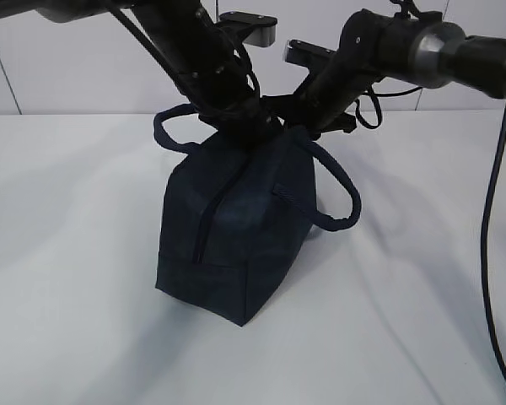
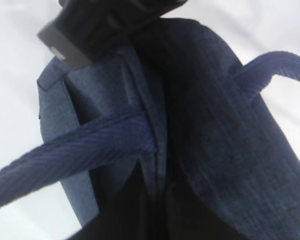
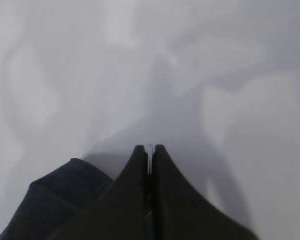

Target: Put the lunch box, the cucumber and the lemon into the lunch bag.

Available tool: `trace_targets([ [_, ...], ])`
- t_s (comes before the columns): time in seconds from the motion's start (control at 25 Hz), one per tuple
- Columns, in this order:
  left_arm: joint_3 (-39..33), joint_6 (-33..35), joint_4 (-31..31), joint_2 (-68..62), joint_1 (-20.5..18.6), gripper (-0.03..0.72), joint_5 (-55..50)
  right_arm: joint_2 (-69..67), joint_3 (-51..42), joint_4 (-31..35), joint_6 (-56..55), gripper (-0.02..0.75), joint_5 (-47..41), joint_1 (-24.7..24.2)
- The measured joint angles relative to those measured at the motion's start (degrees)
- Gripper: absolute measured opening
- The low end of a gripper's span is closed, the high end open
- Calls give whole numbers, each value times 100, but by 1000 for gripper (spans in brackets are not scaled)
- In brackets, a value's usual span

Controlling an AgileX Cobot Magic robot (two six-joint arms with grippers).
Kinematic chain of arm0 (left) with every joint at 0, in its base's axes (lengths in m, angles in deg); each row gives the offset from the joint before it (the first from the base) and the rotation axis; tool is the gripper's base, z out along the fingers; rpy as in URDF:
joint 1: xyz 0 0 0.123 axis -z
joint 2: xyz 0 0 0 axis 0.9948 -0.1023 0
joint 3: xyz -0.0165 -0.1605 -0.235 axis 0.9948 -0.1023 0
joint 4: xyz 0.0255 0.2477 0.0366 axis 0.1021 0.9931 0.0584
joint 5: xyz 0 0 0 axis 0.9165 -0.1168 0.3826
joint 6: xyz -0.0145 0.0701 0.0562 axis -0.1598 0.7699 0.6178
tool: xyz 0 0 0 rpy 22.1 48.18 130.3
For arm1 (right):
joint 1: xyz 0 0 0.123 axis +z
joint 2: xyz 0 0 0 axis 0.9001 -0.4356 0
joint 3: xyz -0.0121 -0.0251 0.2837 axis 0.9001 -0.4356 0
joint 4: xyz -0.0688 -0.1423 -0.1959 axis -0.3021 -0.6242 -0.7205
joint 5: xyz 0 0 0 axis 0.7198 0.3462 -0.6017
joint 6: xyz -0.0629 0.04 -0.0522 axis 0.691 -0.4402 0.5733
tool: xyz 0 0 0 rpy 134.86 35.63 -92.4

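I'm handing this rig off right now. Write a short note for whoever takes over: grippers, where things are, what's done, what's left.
Left gripper: shut, at the top of the lunch bag.
Right gripper: shut, at the bag's top by the far end; whether it pinches anything is unclear.
Bag: upright on the white table, zipper looks closed, handles loose.
Lunch box, cucumber, lemon: not visible; presumably inside, unconfirmed.
Left: release and retract both arms.

My two arms are matte black tubes with thick joints. Black cables loop beside both arms, and one long cable hangs down the right edge. My right fingers [image 3: 149, 200] are two black tapered blades, pressed flat together.
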Motion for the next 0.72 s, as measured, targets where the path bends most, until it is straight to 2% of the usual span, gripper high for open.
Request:
trace_targets([
  [0.44,0,4,0,0,0,-12,-80,-81,66,249,-21,0,-195,0],
  [0.72,0,4,-22,0,8,-12,-121,-109,583,134,-5,8,-616,0],
])
